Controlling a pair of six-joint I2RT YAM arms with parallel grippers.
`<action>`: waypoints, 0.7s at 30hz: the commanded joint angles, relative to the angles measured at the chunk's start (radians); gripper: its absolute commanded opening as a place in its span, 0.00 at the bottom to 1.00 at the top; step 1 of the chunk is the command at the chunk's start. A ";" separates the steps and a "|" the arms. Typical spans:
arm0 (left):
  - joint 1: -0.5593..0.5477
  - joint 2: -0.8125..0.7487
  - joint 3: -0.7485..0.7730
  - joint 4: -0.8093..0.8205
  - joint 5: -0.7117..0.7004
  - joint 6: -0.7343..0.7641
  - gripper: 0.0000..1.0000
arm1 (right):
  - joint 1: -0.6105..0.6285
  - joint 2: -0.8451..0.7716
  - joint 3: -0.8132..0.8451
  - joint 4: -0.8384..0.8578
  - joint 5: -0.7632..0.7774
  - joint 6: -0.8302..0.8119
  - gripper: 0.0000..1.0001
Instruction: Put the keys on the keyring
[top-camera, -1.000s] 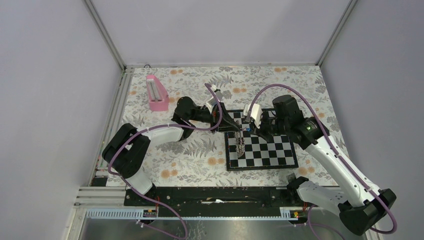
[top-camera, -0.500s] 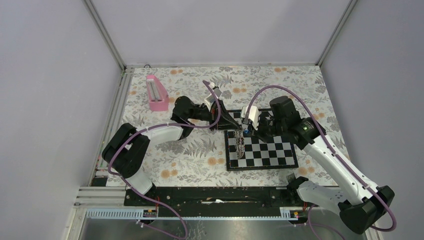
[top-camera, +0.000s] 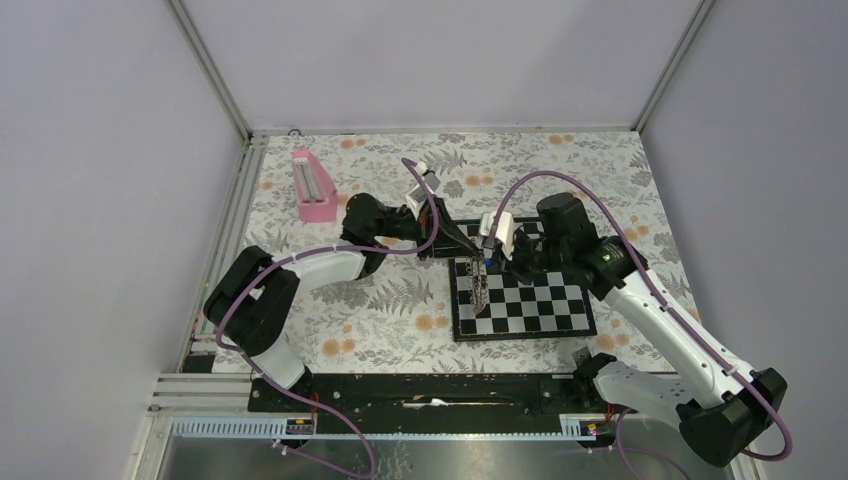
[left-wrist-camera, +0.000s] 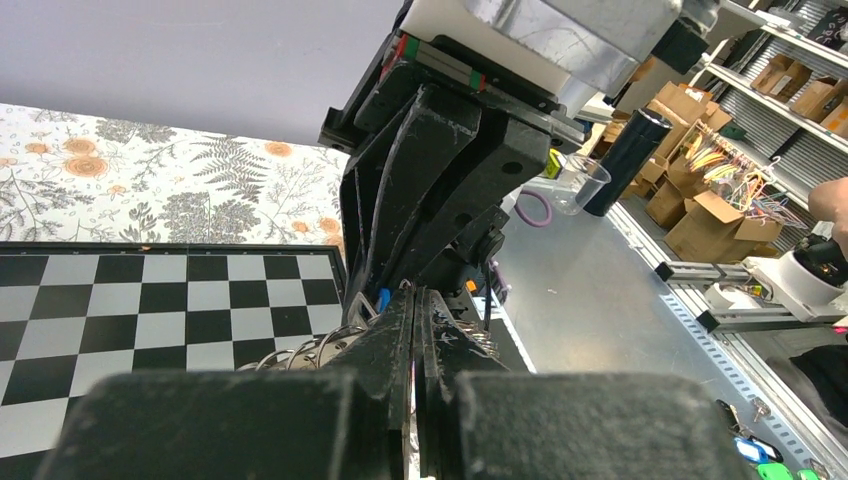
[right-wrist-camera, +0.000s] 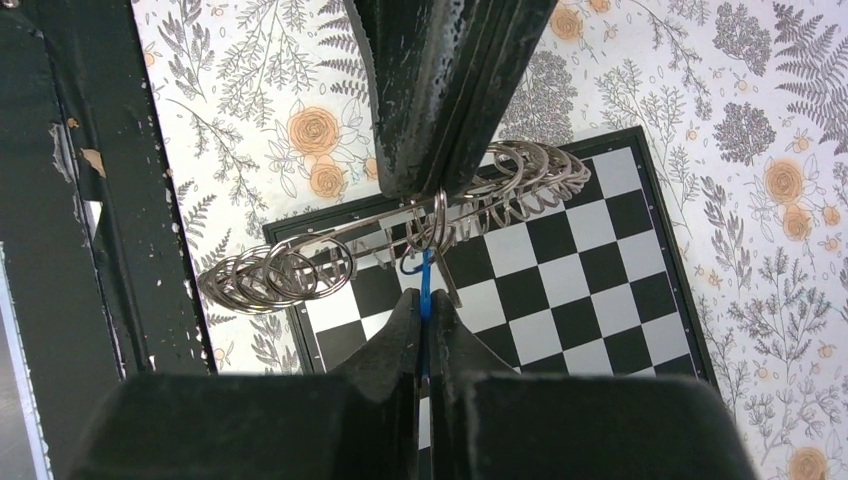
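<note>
Keyring (right-wrist-camera: 300, 262) hangs from left pincer (left-wrist-camera: 415, 300), key (right-wrist-camera: 425, 285) in right pincer (right-wrist-camera: 424, 305); box (top-camera: 313, 186) unreadable.

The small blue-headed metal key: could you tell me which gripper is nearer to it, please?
Right. The right gripper is shut on the key; the left gripper, just beyond it, grips the grey metal keyring.

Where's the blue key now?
In the right wrist view, the blue key is pinched in the right pincer, right next to the keyring that the left pincer holds above the chessboard.
</note>
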 joint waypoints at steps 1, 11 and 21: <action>0.012 -0.024 0.038 0.165 -0.061 -0.065 0.00 | 0.009 0.004 -0.017 -0.004 -0.022 0.027 0.00; 0.002 -0.017 0.005 0.185 -0.086 -0.079 0.00 | 0.019 0.032 -0.013 0.049 -0.054 0.060 0.00; 0.004 -0.020 0.002 0.173 -0.042 -0.039 0.00 | 0.020 -0.009 0.006 0.023 -0.024 0.059 0.00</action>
